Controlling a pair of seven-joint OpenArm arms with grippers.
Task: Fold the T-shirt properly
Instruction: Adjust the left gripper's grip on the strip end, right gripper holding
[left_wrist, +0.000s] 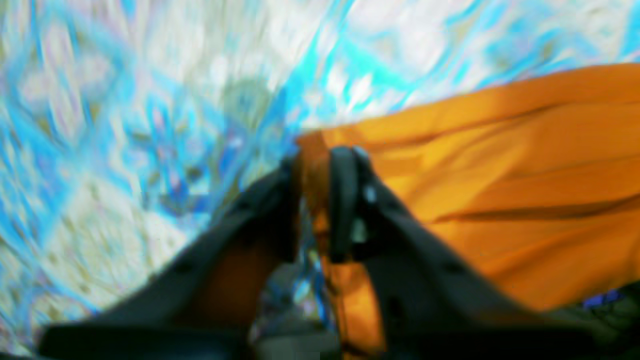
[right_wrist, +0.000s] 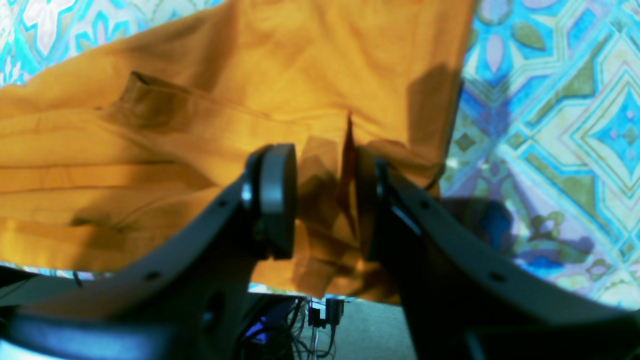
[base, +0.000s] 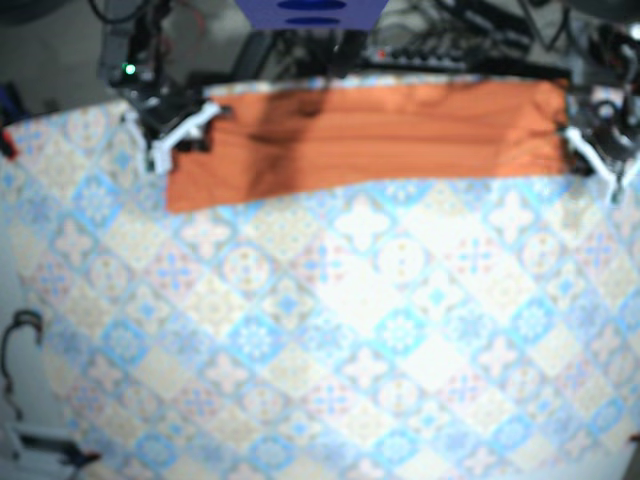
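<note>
The orange T-shirt (base: 370, 135) lies as a long folded band along the far edge of the table. In the left wrist view, which is blurred, my left gripper (left_wrist: 317, 200) is slightly open over the end of the shirt (left_wrist: 500, 175). That gripper (base: 582, 145) is at the band's right end in the base view. My right gripper (right_wrist: 325, 200) straddles a raised fold of the shirt (right_wrist: 250, 75) at the other end, its fingers clearly apart. In the base view this gripper (base: 185, 135) sits at the band's left end.
A patterned blue and cream cloth (base: 330, 330) covers the table in front of the shirt. Cables and dark equipment (base: 440, 40) lie beyond the far edge. The shirt's far hem hangs over that edge above cables (right_wrist: 320, 315).
</note>
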